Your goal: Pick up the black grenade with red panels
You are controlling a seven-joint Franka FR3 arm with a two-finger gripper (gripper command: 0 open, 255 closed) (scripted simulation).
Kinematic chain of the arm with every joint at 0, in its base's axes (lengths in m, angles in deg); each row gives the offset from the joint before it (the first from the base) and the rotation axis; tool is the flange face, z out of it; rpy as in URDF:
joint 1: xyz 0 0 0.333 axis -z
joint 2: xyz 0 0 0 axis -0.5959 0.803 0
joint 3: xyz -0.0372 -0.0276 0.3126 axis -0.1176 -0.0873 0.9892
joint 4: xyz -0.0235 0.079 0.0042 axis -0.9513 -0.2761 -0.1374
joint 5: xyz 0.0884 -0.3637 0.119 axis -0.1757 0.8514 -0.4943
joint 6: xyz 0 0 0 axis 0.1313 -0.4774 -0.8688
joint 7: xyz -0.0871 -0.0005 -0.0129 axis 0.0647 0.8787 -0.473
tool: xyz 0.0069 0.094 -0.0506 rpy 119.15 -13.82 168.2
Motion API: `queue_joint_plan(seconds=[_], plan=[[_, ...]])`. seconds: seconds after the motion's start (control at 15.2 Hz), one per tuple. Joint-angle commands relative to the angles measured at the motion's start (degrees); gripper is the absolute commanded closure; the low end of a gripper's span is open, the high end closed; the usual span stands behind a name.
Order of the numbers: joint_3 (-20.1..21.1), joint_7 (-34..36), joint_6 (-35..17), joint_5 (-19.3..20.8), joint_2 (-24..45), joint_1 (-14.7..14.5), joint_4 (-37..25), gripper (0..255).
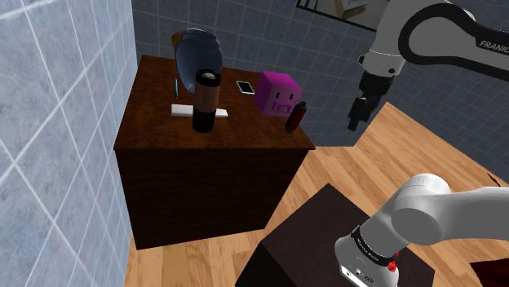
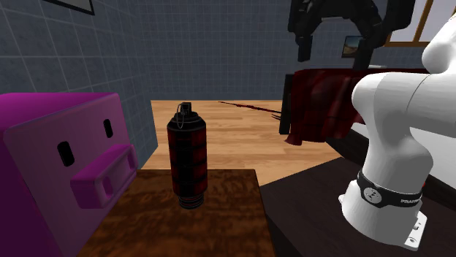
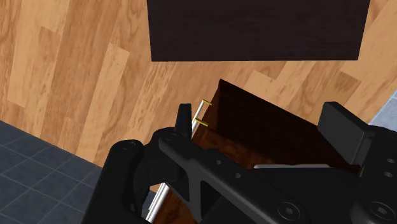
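Upright near the front corner of the dark wooden table (image 1: 204, 175) on the shoulder view's right, close to that side's edge: the black grenade with red panels (image 1: 295, 117), a cylinder with a small lever cap on top, touched by nothing. Just beside it, farther back along the same edge: a magenta cube (image 1: 277, 91) with a blocky face. Toward the middle of the tabletop: a dark upright cylinder with a tan band (image 1: 205, 100), standing at a flat white bar (image 1: 198, 110). Behind these, a large blue-grey rounded object (image 1: 200, 53). Nearer the back edge, a small dark card with a pale rim (image 1: 245, 86). Off the table, past its edge on the shoulder view's right and higher than the tabletop, over the plank floor (image 1: 383, 155): the gripper (image 1: 356, 121), well apart from the grenade. Fingers (image 2: 302, 47) pointed downward and spread wide, clasping nothing, as seen both in the second exterior view and in the wrist view. Far below the hand in the wrist view: plank floor, the dark stand (image 1: 318, 236) and a dark brown piece of furniture with pale handles (image 3: 267, 137). Beyond the table in the second exterior view: a dark red cloth (image 2: 329, 102) draped over something low.
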Motion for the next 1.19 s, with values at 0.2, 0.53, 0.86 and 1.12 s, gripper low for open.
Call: queue_joint_plan(seconds=[0.2, 0.53, 0.86, 1.12], plan=[[-1.33, 0.74, -6.82, -1.12, 3.90, 0.24, -0.33, 0], [-3.57, 1.37, -17.54, -3.34, 11.07, 0.27, -2.19, 0], [-5.81, 1.08, -27.13, -6.40, 18.76, -0.03, -5.63, 0], [-7.25, 0.42, -32.42, -8.88, 23.72, -0.41, -8.56, 0]])
